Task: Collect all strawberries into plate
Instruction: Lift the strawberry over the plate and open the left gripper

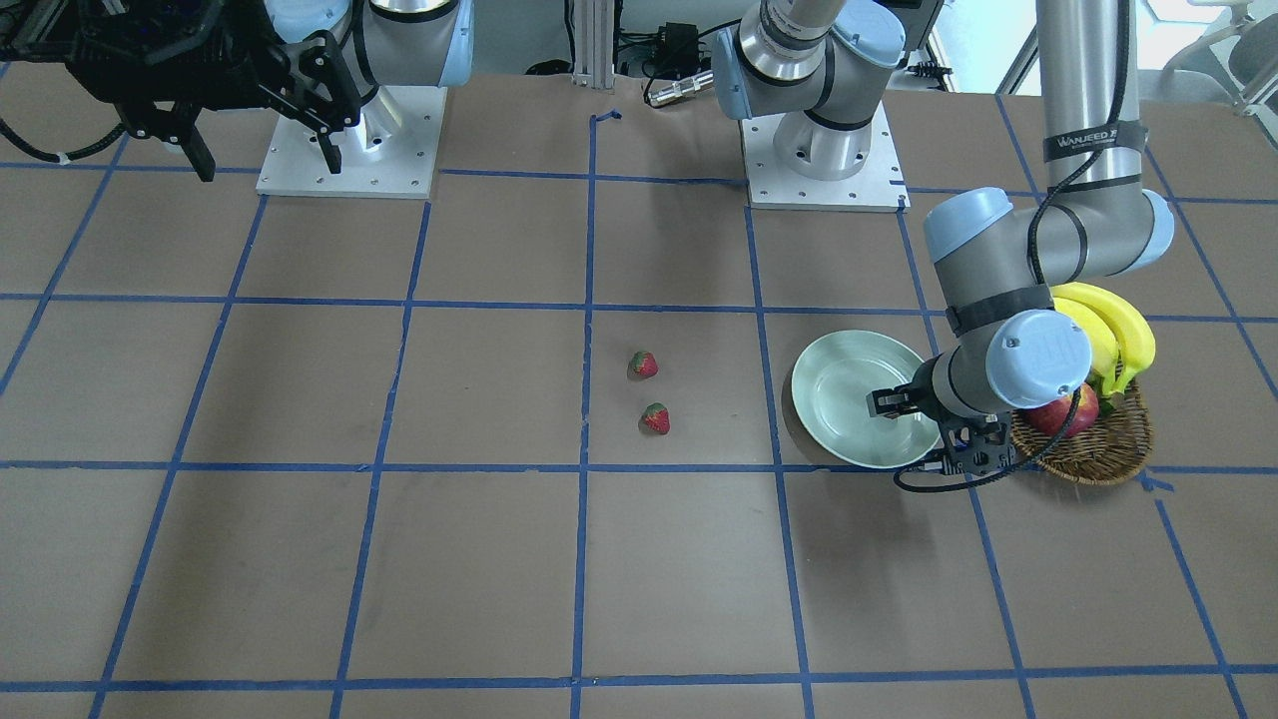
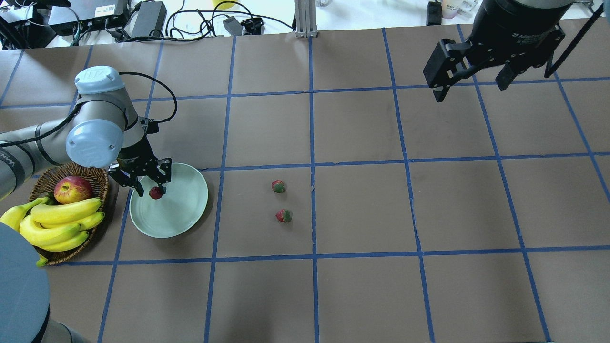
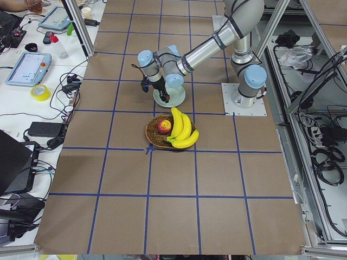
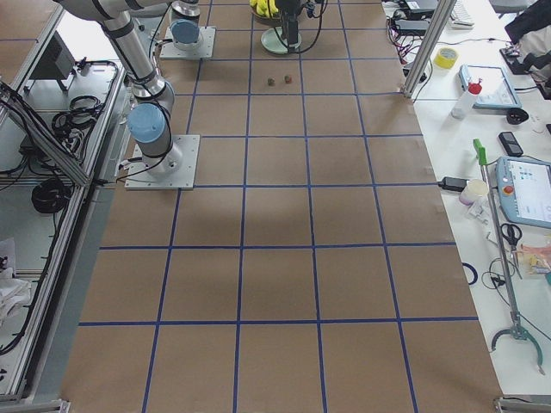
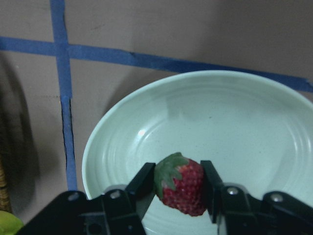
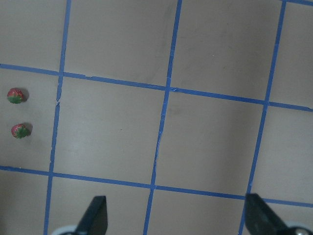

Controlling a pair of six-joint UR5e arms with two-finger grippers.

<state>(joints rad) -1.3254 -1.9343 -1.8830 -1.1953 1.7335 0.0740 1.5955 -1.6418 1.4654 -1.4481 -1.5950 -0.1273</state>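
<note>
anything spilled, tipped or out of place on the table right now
Nothing stands out. The left gripper holds the first strawberry over the plate; the second strawberry and third strawberry lie on the table, not yet collected. Apple and bananas sit neatly in the basket.

You have the basket (image 2: 97, 178) by the worktop's left edge, with the apple (image 2: 72, 189) and bananas (image 2: 62, 216) in it. The plate (image 2: 181, 214) sits just beside it, toward the centre. The held strawberry (image 5: 181, 188) hangs over the plate in the left gripper (image 2: 152, 192). The far strawberry (image 2: 279, 186) and near strawberry (image 2: 284, 216) lie close together near the worktop's centre.
</note>
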